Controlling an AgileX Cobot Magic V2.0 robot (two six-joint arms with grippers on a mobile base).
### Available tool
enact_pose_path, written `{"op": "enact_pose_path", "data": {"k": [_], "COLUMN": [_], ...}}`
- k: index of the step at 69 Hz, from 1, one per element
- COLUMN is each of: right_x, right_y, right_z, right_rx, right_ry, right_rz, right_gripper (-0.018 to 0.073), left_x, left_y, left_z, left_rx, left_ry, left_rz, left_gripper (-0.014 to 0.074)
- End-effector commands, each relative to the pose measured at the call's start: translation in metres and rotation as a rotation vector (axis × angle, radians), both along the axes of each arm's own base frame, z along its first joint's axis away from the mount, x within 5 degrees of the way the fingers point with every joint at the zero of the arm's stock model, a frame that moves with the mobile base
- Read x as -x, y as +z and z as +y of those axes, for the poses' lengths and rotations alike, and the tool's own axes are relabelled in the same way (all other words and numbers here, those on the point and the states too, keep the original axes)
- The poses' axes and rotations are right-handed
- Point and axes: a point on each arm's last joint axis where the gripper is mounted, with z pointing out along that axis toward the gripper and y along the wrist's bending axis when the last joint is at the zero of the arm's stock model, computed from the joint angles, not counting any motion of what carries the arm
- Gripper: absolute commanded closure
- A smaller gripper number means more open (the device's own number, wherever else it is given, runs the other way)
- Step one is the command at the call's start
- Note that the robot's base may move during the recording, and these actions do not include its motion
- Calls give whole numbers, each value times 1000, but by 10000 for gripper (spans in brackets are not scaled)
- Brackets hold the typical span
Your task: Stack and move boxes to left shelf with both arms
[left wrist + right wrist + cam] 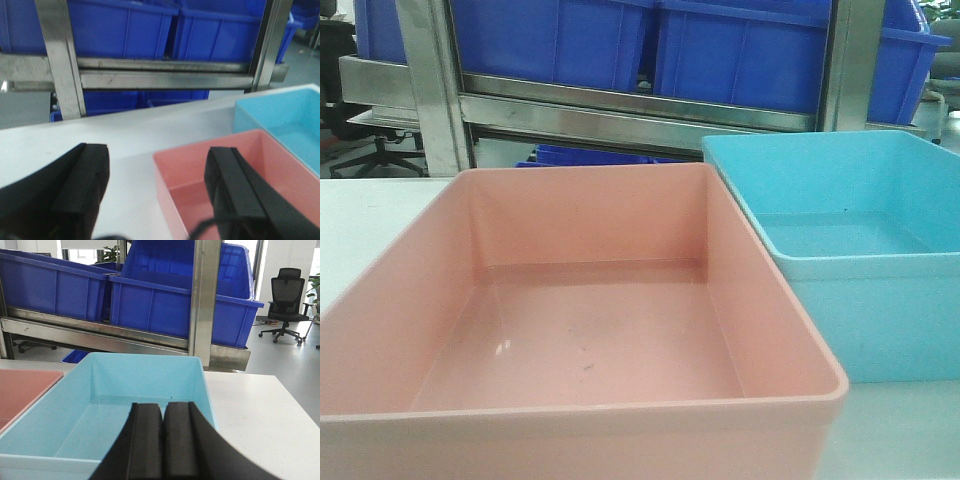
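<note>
The salmon pink box [582, 212] sits on the white table [360, 225] towards its near edge, open side up. The light blue box [865, 330] stands just beside it on the right and a little further back. The pink rim hides part of the blue box's left wall, and I cannot tell whether the two touch. Each rests flat on the surface, side by side, not yet one on the other.

The left gripper [157, 167] is released, its two black fingers [82, 187] spread wide with nothing between them. In the left wrist view one finger shows against bare table and the other against the inside of the pink box, near that box's left wall. The right gripper [162, 415] is clenched, its pads pressed together on nothing. It hangs at the near rim of the blue box, pointing across the box towards the far edge.

Beyond the far edge of the table stands the steel shelf [620, 108], with its flat crossbar running between upright posts [432, 85]. Dark blue crates [740, 50] sit on it side by side. A black office chair [287, 300] stands on the floor off to the right
</note>
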Motion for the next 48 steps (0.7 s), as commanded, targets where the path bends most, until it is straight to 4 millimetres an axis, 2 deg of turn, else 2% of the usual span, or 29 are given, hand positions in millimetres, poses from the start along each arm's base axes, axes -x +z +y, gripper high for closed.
{"op": "enact_pose_path", "data": {"k": [1,10,19,34,40,48], "right_x": [4,4,3,-4,-14,-27], "right_y": [15,14,15,53,72,84], "right_z": [0,0,-1,-2,-1,2], "right_rx": [-8,-6,9,33,36,-17], "right_ry": [0,-2,-12,-29,-29,-10], "right_rz": [-116,-104,33,281,305,346], "right_gripper": [510,510,510,510,510,510], "left_x": [6,7,7,7,7,7], "left_y": [20,20,21,23,23,23], "left_z": [2,2,2,2,2,2], "left_rx": [49,50,54,63,63,63], "left_ry": [-9,-9,-10,-11,-11,-11], "left_rz": [-128,-130,-140,-161,-161,-161], "left_gripper": [262,262,262,262,262,262]}}
